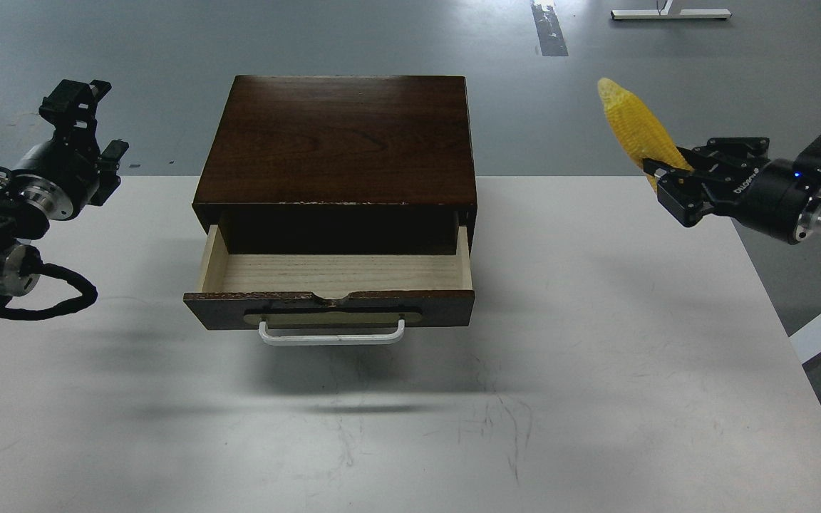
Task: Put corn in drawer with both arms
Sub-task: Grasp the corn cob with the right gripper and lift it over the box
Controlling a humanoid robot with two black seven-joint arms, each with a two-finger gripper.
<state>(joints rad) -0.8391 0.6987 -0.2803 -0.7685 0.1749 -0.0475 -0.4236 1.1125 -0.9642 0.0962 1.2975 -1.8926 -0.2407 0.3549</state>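
A dark brown wooden box cabinet (339, 139) with a glossy, grained top sits at the far middle of a matte white table (596, 399), whose surface carries fine scratches and scuff marks. The cabinet's wide shallow drawer (332, 274) stands pulled out toward the near side; its interior is pale, unfinished-looking wood with straight grain, and nothing lies in it. The drawer front is dark brown with chipped edges, a small curved notch in its top rim, and a brass-coloured oval plate bearing a white bar handle (332, 335) with rounded corners.

The long, slim bright-yellow corn cob (638, 128), bumpy with rows of kernels, is held in the air at the far right, well apart from the drawer and above the table's right edge. It tilts with its tapered tip up and to the left. The right black claw gripper (670, 178) is clamped on the cob's lower, thicker end, its angular fingers closed around it; behind it come a round black wrist and a silver joint.

At the far left, the left black claw gripper (83, 96) points level, toward the far side, holding nothing, its blocky fingers spread apart. A looped black cable (61, 292) hangs from that arm's silver joint.
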